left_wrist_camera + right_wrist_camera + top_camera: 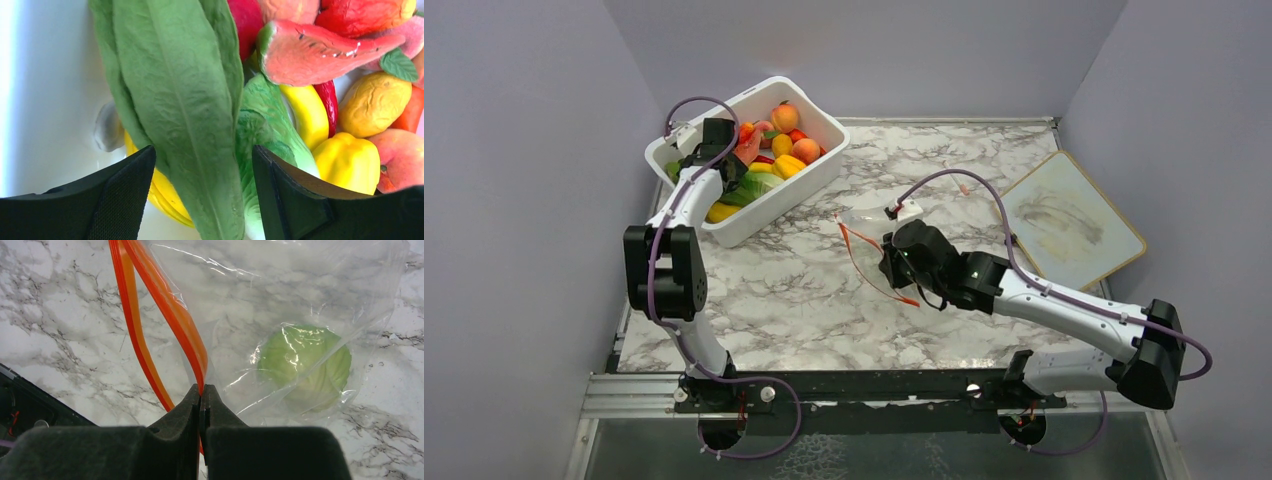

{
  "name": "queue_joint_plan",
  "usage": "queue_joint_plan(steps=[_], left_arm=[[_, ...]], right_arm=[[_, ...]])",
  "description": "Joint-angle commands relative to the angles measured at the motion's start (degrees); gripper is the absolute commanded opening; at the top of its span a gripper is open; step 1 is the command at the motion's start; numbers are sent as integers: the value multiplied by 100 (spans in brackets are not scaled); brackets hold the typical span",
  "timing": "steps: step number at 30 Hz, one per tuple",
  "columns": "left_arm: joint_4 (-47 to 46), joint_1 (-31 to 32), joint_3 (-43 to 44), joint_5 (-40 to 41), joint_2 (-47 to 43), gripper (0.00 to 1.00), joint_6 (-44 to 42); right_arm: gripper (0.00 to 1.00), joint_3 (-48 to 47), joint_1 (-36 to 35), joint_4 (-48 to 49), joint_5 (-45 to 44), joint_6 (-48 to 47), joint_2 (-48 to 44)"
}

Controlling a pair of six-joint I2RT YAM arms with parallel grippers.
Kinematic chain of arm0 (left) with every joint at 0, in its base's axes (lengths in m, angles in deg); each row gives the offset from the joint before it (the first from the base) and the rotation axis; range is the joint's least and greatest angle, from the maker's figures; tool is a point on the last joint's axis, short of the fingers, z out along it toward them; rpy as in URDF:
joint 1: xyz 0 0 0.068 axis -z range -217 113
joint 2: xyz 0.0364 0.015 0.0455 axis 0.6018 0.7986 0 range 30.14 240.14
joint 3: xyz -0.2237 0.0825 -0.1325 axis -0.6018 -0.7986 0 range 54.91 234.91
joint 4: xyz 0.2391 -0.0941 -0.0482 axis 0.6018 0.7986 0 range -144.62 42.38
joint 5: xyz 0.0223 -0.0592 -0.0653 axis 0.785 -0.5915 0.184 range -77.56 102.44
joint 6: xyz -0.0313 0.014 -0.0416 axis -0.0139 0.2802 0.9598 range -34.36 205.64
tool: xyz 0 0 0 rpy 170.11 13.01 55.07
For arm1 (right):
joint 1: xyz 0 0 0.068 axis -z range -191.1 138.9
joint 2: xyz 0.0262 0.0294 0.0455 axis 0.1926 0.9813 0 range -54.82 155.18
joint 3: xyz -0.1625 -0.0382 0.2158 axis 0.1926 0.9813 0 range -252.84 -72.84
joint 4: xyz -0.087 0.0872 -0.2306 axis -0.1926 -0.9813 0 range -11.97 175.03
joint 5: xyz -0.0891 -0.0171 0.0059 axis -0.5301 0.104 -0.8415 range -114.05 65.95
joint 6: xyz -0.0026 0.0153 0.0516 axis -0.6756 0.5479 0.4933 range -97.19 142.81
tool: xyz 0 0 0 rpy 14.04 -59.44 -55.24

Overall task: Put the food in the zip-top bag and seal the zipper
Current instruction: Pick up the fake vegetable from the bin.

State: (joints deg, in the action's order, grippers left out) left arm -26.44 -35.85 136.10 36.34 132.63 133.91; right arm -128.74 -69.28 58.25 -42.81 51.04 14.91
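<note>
Your left fingers gape astride the leaf in the tub at eleven o'clock. It looks light, floppy and likely slick, so pinch it mid-stem. Meanwhile your right fingers clamp the zipper; the flimsy bag lies mid-tabletop, cabbage inside.

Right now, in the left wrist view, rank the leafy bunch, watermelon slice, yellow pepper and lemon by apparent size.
1. Leafy bunch, largest, though it also seems closest to the camera.
2. Watermelon slice.
3. Yellow pepper and lemon: they look about alike, so no ranking between them.
</note>
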Motion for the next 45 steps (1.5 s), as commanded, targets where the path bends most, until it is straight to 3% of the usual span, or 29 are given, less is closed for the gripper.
queue_joint_plan(steps=[1, 5, 9, 16, 25, 33, 39, 45], left_arm=[[15, -36, 47, 733, -463, 73, 105], [-4, -61, -199, 711, -641, 67, 394], [-106, -69, -279, 487, -539, 67, 530], [-321, -127, -426, -37, 41, 76, 602], [-718, -141, -866, 138, -113, 63, 912], [-776, -145, -939, -203, 106, 67, 1155], [-830, -150, -963, -282, -32, 49, 1067], [-917, -145, -952, -363, -385, 42, 762]], right_arm=[[1, -232, 13, -106, 194, 59, 53], [1, -300, 8, -144, 263, 83, 120], [1, -358, 9, -257, 381, 144, 189], [1, -176, 8, -59, 258, 262, 116], [1, -90, 8, 7, 86, 358, 199], [1, 55, 8, 159, 116, 429, 230], [1, -109, 13, 40, 130, 420, 329], [1, 86, 8, 184, 40, 437, 243]])
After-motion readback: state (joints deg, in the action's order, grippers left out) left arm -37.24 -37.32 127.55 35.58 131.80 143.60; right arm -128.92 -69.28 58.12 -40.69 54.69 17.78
